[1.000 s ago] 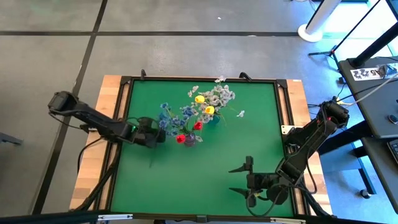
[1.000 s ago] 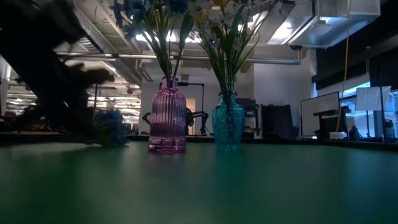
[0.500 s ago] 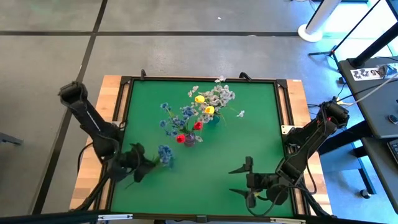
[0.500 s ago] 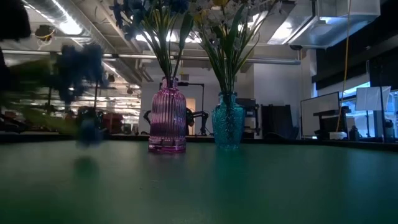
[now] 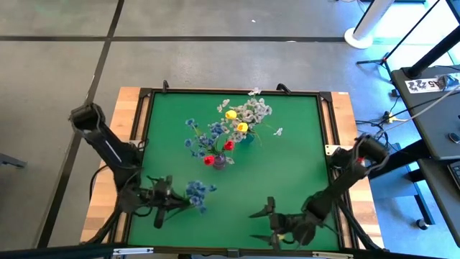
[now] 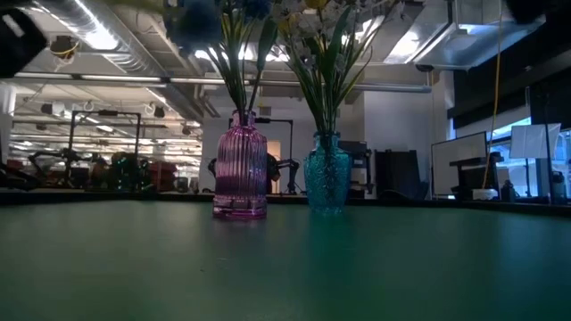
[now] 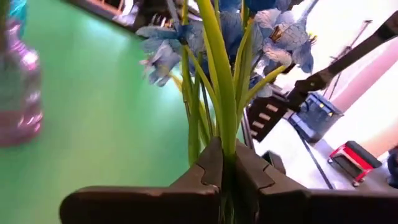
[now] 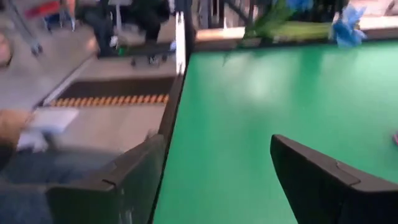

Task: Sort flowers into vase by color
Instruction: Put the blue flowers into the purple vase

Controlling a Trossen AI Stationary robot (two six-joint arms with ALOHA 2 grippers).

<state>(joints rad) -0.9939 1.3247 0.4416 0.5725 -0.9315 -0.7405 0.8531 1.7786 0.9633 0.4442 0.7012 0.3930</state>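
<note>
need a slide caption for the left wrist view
Left gripper shut on the green stems of a blue flower spray, above the green table, purple vase off to one side.

Grey floor (image 5: 215, 50) with dark seams, ceiling striplights (image 6: 98, 36), monitors (image 6: 459, 165) on desks behind.

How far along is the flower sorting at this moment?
Mostly done, it seems: the purple vase holds blue and red flowers, the teal vase yellow and white ones. In hand: the left gripper is shut on a blue spray, held off the mat near the front left. Left: getting that spray into a vase. One small white blossom sticks out on its stem over the mat. The right gripper is moving, open, at the front.
</note>
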